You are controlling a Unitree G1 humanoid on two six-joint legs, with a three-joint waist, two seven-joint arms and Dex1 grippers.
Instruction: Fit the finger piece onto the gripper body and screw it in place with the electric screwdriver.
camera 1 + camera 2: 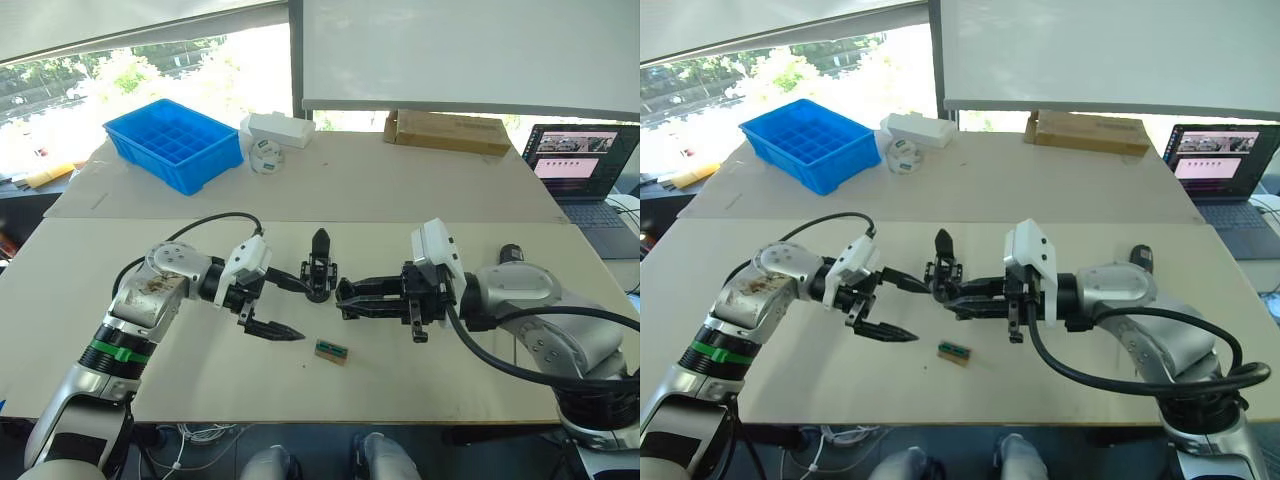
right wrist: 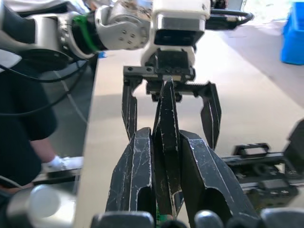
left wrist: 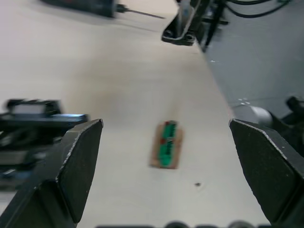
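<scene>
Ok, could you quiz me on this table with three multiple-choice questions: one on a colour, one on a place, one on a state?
1. What colour is the compartment bin? A red; B blue; C grey.
2. Where is the green-topped block? A in the bin; B on the table; C on the floor.
3. The right claw is: A wide open; B shut on the block; C shut on the finger piece.
Answers: 1B, it is plainly blue; 2B, it lies on bare tabletop; 3C, the blade sits clamped between its fingers.

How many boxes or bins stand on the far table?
3: a blue bin at the left, a white box beside it, a cardboard box toward the right. None seems hidden.
</scene>
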